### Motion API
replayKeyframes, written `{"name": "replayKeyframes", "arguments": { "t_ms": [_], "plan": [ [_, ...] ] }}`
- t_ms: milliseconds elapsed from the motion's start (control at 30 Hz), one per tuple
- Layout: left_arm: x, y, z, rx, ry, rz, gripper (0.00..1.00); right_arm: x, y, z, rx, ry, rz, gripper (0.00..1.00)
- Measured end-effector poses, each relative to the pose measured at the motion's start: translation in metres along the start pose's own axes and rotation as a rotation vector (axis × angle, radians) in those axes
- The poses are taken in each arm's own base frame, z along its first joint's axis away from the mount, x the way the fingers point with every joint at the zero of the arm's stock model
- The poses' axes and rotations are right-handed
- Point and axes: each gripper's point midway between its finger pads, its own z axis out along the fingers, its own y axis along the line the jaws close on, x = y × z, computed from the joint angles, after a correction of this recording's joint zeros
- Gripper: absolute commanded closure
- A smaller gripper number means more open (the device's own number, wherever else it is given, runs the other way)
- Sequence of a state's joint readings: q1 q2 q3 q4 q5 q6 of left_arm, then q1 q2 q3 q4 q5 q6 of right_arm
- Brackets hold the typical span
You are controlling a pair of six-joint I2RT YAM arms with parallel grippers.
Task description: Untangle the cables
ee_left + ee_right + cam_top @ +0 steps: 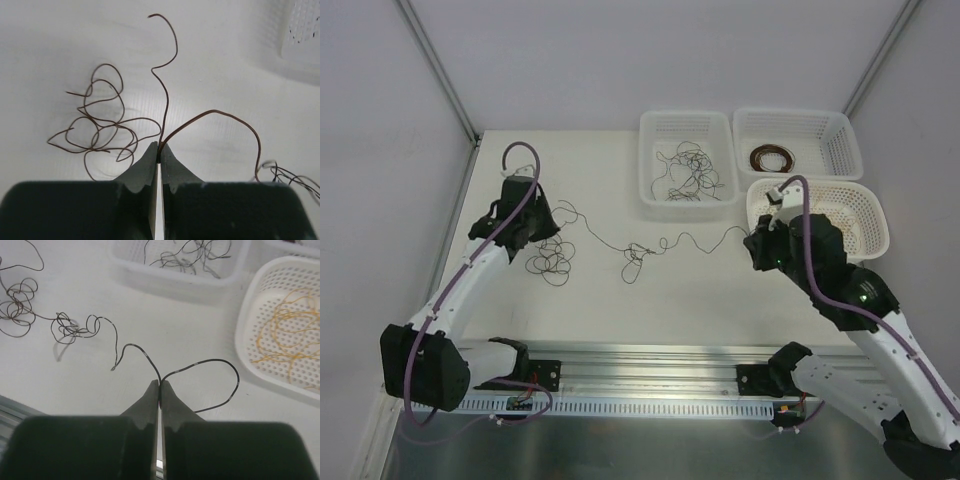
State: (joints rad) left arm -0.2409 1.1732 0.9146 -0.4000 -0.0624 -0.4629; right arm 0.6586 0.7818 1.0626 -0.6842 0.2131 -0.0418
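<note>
A thin dark brown wire (165, 100) curls in loops (550, 258) at the table's left. My left gripper (159, 146) is shut on a thin black wire near its left end, seen from above at the left (532, 222). That black wire (690, 240) runs across the middle, with a small knot (635, 258). My right gripper (159, 382) is shut on its right end (220, 362), near the right basket (756, 240). The knot and brown loops show in the right wrist view (70, 329).
Three white baskets stand at the back right: one with black wires (687, 160), one with a dark brown coil (798, 140), one with yellow-tan wires (280, 330), seen from above behind the right arm (860, 215). A metal rail (650, 380) runs along the near edge.
</note>
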Motion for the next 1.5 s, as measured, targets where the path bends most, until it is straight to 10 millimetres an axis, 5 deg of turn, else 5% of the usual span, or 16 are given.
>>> {"name": "replayKeyframes", "arguments": {
  "t_ms": [200, 367, 600, 800, 933, 1067, 1133, 1167, 1267, 1367, 1500],
  "plan": [
    [-0.072, 0.011, -0.037, -0.043, -0.116, 0.013, 1.0, -0.042, -0.029, -0.056, 0.084, -0.138, 0.01, 0.99],
    [-0.118, 0.042, -0.049, -0.149, -0.188, 0.007, 1.0, -0.04, -0.045, -0.072, 0.148, -0.135, -0.006, 0.99],
    [-0.11, 0.121, -0.03, -0.366, -0.091, -0.081, 1.0, -0.026, -0.059, -0.084, 0.207, -0.106, -0.026, 1.0],
    [-0.092, 0.139, -0.01, -0.42, 0.0, -0.088, 1.0, -0.023, -0.062, -0.1, 0.203, -0.15, -0.018, 0.99],
    [-0.074, 0.127, 0.003, -0.334, 0.068, -0.092, 1.0, -0.001, -0.044, -0.07, 0.11, -0.07, -0.029, 0.99],
    [-0.052, 0.09, 0.014, -0.222, 0.135, -0.029, 1.0, 0.066, -0.019, -0.003, -0.003, 0.16, 0.001, 0.97],
    [-0.037, 0.068, 0.017, -0.163, 0.168, 0.028, 1.0, 0.109, -0.013, 0.026, -0.021, 0.297, 0.036, 0.88],
    [-0.028, 0.056, 0.018, -0.131, 0.188, 0.058, 1.0, 0.13, -0.013, 0.035, -0.014, 0.362, 0.052, 0.68],
    [-0.006, 0.029, 0.015, -0.052, 0.23, 0.123, 1.0, 0.168, -0.015, 0.045, 0.013, 0.486, 0.08, 0.48],
    [-0.002, 0.018, 0.01, -0.006, 0.236, 0.137, 1.0, 0.164, -0.008, 0.053, -0.014, 0.477, 0.07, 0.42],
    [-0.005, 0.016, 0.007, 0.009, 0.225, 0.137, 1.0, 0.13, 0.026, 0.065, -0.146, 0.409, 0.017, 0.42]
  ]
}}
